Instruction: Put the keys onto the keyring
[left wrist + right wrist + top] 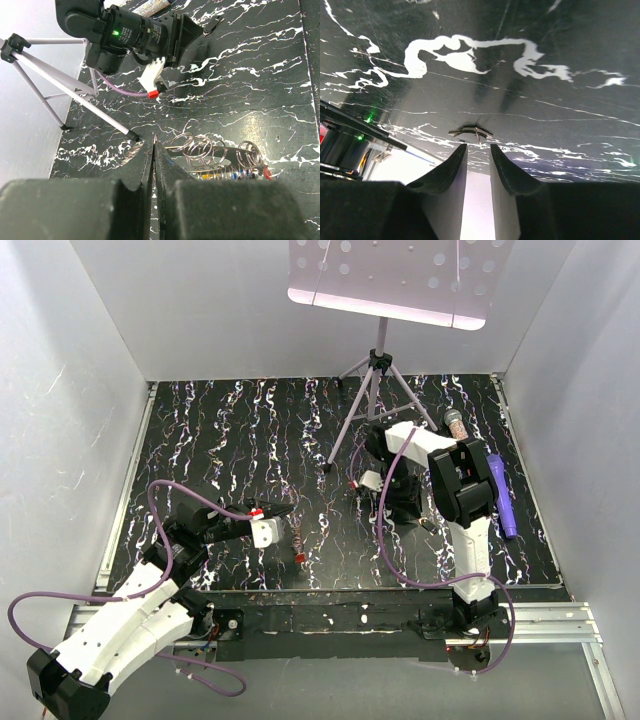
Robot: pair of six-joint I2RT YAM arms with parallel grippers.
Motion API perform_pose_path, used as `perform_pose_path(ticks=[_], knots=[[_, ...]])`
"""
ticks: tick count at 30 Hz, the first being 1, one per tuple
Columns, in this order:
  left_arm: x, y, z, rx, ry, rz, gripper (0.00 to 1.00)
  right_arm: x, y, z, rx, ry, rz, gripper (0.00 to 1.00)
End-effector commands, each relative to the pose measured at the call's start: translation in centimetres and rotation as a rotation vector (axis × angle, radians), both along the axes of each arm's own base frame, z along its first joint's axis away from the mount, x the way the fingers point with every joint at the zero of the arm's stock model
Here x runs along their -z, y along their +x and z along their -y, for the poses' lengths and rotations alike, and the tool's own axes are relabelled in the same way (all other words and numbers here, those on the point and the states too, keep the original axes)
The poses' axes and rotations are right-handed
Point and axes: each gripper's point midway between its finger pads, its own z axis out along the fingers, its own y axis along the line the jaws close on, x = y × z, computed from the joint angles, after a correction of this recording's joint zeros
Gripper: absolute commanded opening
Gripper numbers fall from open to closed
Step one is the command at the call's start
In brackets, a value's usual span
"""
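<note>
The keyring [210, 152], a thin coiled wire loop with several small split rings on it, hangs from my left gripper [154, 143], which is shut on its wire. Keys with blue and yellow heads [235, 175] and a small red piece [268, 173] sit at its far end. From above, the keyring [300, 540] dangles just right of the left gripper [285, 510]. My right gripper [478, 146] stands open, tips just short of a small dark key [470, 132] flat on the mat. From above, that key [428, 526] lies beside the right gripper [416, 516].
A music stand's tripod [372, 390] stands at the back centre, and its legs [65, 90] reach toward the work area. A microphone [452, 423] and a purple object [503, 495] lie at the right edge. White walls enclose the black marbled mat [250, 430].
</note>
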Motion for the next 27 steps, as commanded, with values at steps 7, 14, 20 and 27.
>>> perform_pose_path(ticks=[7,14,20,27], knots=[[-2.1,-0.1,0.1,0.008,-0.039,0.052,0.0,-8.0,-3.0,-1.2,0.055,0.118,-0.028,0.41],[-2.3,-0.1,0.5,0.018,-0.065,0.041,0.0,-10.9,-3.5,-4.5,0.29,0.549,0.114,0.45],[-2.1,-0.1,0.8,0.03,-0.066,0.026,0.0,-10.5,-1.9,-6.0,0.609,1.016,0.36,0.49],[-2.2,-0.2,0.9,0.04,-0.07,0.023,0.0,-8.8,0.6,-2.0,0.796,1.052,0.477,0.5]])
